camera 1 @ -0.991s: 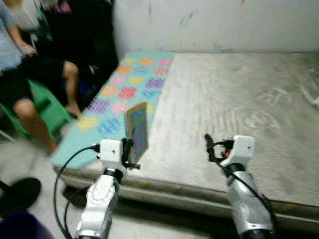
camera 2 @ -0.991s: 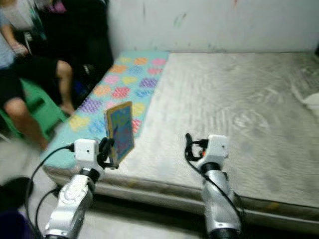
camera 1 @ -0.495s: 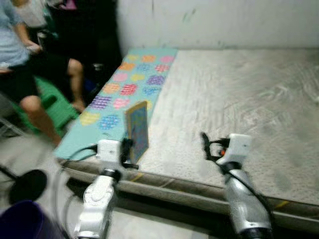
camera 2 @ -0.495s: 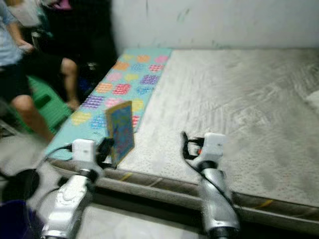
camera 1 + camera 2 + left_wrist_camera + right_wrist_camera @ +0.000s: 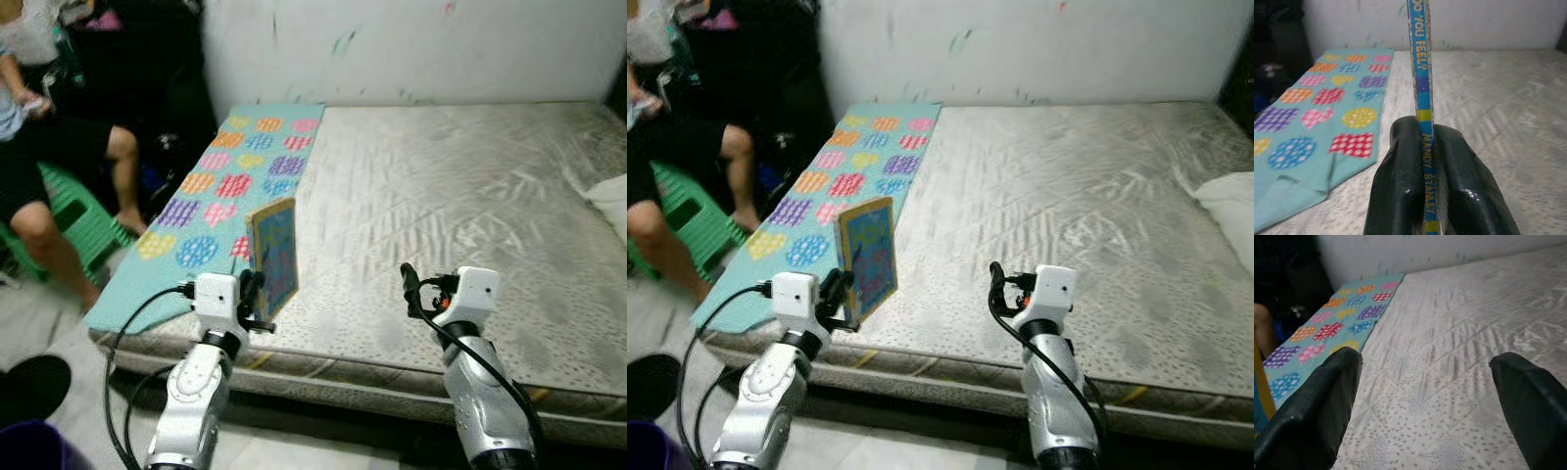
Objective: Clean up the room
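My left gripper (image 5: 251, 302) is shut on a thin blue children's book (image 5: 275, 254), held upright over the near left edge of a bare grey mattress (image 5: 460, 196). In the left wrist view the two black fingers (image 5: 1400, 186) clamp the book's spine (image 5: 1420, 73), which bears printed letters. My right gripper (image 5: 409, 286) hangs open over the mattress's front edge, nothing between its fingers (image 5: 1327, 401). A teal mat with coloured patches (image 5: 220, 191) lies along the mattress's left side.
A person (image 5: 39, 166) sits on a green stool (image 5: 73, 211) at the left, legs toward the bed. A white pillow (image 5: 609, 201) lies at the mattress's right edge. A marked white wall (image 5: 411, 49) runs behind. A dark round object (image 5: 29, 387) sits on the floor, lower left.
The camera has shifted, so the whole scene slid; the pillow at the right has come into view. The book stays clamped in my left gripper, and the right gripper stays open.
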You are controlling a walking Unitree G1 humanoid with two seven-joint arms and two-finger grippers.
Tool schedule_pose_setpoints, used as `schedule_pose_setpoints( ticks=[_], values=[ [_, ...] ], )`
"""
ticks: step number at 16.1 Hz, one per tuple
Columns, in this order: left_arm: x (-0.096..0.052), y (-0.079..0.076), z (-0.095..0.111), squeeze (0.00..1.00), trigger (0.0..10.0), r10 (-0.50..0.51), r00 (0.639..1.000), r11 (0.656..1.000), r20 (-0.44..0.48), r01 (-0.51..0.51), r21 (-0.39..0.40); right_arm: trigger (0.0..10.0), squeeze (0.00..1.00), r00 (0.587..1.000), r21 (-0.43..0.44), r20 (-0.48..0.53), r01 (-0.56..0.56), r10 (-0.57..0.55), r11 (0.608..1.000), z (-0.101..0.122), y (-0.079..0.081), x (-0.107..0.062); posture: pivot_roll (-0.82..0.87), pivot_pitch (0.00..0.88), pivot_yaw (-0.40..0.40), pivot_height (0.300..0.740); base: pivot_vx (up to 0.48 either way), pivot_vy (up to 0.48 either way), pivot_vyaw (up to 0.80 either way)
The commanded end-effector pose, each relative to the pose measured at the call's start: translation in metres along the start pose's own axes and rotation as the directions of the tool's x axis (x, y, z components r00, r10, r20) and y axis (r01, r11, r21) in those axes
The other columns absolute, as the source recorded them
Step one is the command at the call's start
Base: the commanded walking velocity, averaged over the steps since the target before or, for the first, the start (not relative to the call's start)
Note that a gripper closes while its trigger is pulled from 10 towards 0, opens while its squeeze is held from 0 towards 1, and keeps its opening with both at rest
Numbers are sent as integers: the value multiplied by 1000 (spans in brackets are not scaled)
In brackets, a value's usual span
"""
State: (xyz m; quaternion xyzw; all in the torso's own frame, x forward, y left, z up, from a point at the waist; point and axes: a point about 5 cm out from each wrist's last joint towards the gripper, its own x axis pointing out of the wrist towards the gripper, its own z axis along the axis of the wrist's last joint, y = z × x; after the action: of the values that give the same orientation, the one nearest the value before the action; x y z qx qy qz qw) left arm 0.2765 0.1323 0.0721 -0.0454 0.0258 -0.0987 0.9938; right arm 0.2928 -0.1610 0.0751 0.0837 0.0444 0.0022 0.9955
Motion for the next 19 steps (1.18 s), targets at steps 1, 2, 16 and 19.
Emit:
schedule_pose_setpoints(
  ticks=[1,2,16,19],
  values=[
    [3,7,8,0,10000,22,999,1000,37,-22,21,10000,0,1000,8,-4,-11,11,1000,-2,4,2,-121,0,107,740,0,0,-800],
    [3,7,8,0,10000,22,999,999,37,-23,23,10000,0,1000,8,-4,-10,10,1000,-2,4,2,-121,0,107,740,0,0,-800],
    [32,18,2,0,10000,24,1000,999,-5,-23,47,10000,0,998,-5,40,-38,38,999,1,20,32,-105,0,132,740,0,-36,-245],
    [32,18,3,0,10000,31,999,999,15,-32,29,10000,0,999,-4,32,-36,36,999,-2,18,32,-108,0,118,740,0,0,-800]
  ],
)
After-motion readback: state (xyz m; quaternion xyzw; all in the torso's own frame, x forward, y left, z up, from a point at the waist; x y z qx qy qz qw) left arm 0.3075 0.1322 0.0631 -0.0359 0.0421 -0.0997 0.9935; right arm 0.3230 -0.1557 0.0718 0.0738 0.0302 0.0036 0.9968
